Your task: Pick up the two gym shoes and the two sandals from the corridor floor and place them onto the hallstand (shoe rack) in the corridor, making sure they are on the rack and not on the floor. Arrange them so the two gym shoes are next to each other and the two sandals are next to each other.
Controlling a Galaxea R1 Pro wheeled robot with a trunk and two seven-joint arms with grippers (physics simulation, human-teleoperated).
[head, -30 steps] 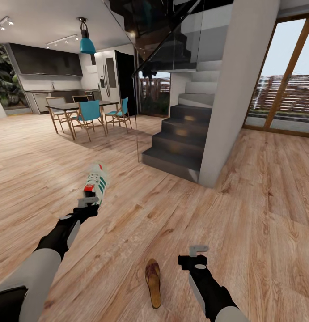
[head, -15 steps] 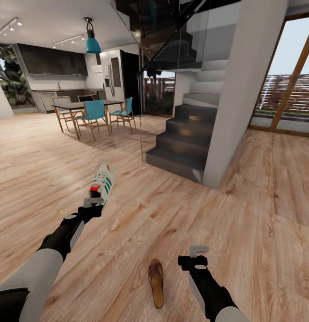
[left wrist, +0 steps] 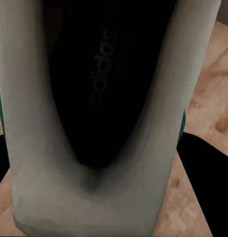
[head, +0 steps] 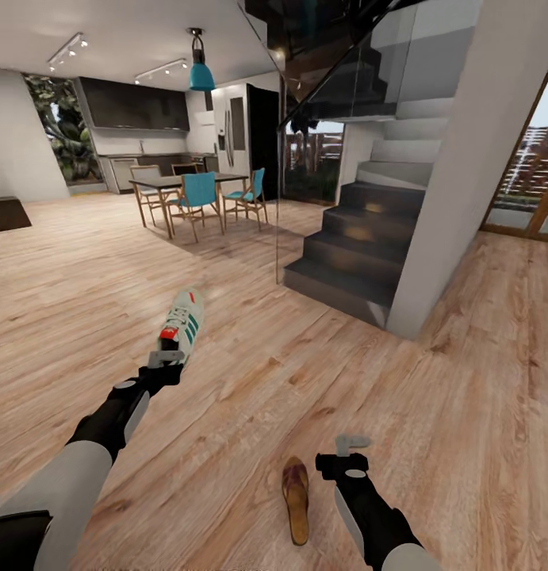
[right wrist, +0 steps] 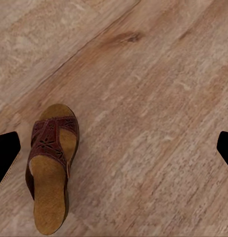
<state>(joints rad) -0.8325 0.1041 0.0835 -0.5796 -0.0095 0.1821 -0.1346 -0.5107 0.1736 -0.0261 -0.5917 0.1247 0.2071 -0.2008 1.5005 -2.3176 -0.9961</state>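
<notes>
The right end effector [head: 351, 456], fingers spread and empty, is hovering just beside a sandal [head: 296, 500] lying on the corridor floor [head: 250, 373], its long axis pointing away. Farther out, the left end effector [head: 166, 358] is pinching a gym shoe [head: 182, 321] by its heel.

Left arm extended forward, left gripper [head: 167, 359] clamped on gym shoe [head: 181, 323] at heel end. Right arm held lower and nearer the trunk, right gripper [head: 351, 441] spread, holding nothing.
</notes>
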